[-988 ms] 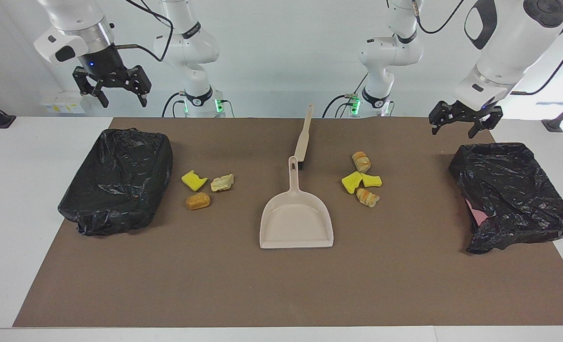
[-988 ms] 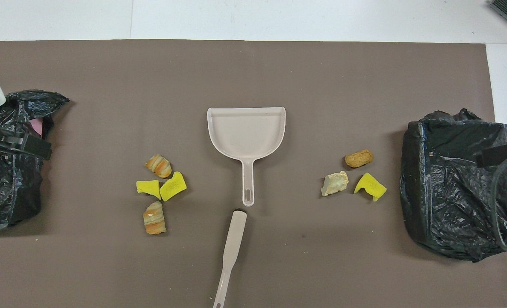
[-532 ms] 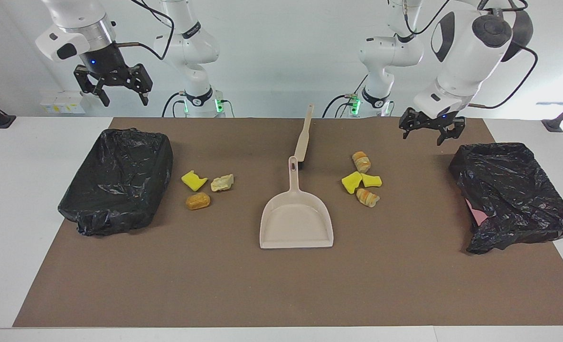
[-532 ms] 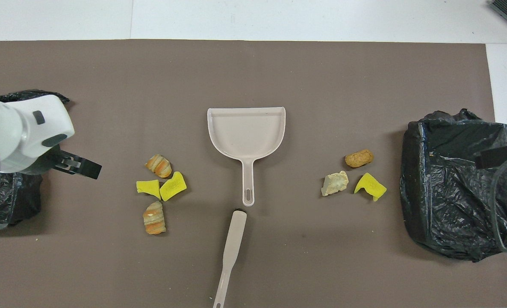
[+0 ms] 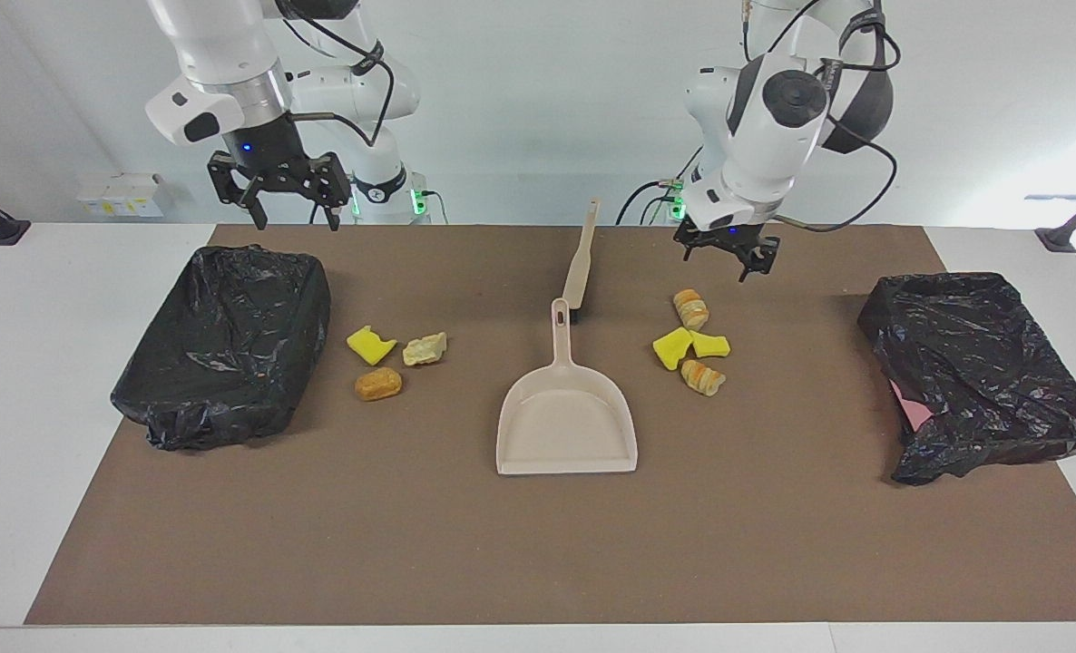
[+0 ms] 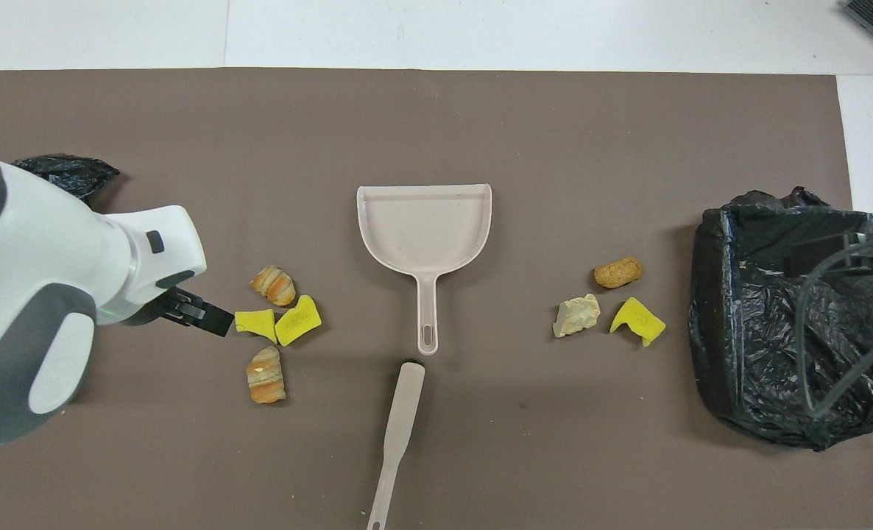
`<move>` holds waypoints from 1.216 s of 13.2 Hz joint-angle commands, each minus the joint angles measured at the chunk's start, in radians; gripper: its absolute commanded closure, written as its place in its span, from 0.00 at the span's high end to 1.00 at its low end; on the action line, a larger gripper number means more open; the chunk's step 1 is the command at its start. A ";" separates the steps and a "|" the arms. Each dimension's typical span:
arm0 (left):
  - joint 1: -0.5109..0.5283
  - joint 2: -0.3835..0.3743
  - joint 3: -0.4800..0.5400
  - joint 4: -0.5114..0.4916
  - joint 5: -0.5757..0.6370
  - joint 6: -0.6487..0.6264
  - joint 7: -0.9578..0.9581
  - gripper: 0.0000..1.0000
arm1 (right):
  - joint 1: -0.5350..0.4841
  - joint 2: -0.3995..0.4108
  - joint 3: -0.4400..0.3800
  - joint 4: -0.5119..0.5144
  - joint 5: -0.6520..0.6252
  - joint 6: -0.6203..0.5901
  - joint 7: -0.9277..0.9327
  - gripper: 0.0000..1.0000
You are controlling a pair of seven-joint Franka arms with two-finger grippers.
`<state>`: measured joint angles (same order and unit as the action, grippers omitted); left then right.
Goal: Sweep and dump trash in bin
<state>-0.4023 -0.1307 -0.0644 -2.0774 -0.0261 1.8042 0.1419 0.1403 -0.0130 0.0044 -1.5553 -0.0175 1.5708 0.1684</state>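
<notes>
Flanking dustpan (image 5: 567,419): trash (image 5: 690,341), bins (image 5: 225,345).

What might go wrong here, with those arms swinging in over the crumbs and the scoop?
The left gripper hangs over four trash lumps; coming down there could scatter them. The brush lies end to end with the dustpan, so lifting one could knock the other. The bin bag at the left arm's end looks slumped, so dumped trash might miss.

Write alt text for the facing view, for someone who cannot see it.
Two robot arms hang over a brown mat, left gripper above four trash lumps, neither touching anything. A beige dustpan lies mid-table, a brush at its handle.
</notes>
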 commanded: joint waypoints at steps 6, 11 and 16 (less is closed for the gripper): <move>-0.370 -0.086 0.018 -0.315 -0.008 0.260 -0.283 1.00 | 0.113 0.116 0.003 -0.006 0.019 0.106 0.071 1.00; -0.515 -0.072 0.018 -0.424 -0.008 0.406 -0.491 1.00 | 0.186 0.185 0.003 -0.015 0.060 0.158 0.140 1.00; -0.533 -0.076 0.018 -0.454 -0.008 0.408 -0.583 0.96 | 0.254 0.202 0.005 -0.091 0.093 0.248 0.223 1.00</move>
<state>-0.9110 -0.1721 -0.0641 -2.4973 -0.0291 2.1867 -0.3833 0.3863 0.1951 0.0095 -1.6123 0.0495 1.7850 0.3695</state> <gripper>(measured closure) 0.004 0.000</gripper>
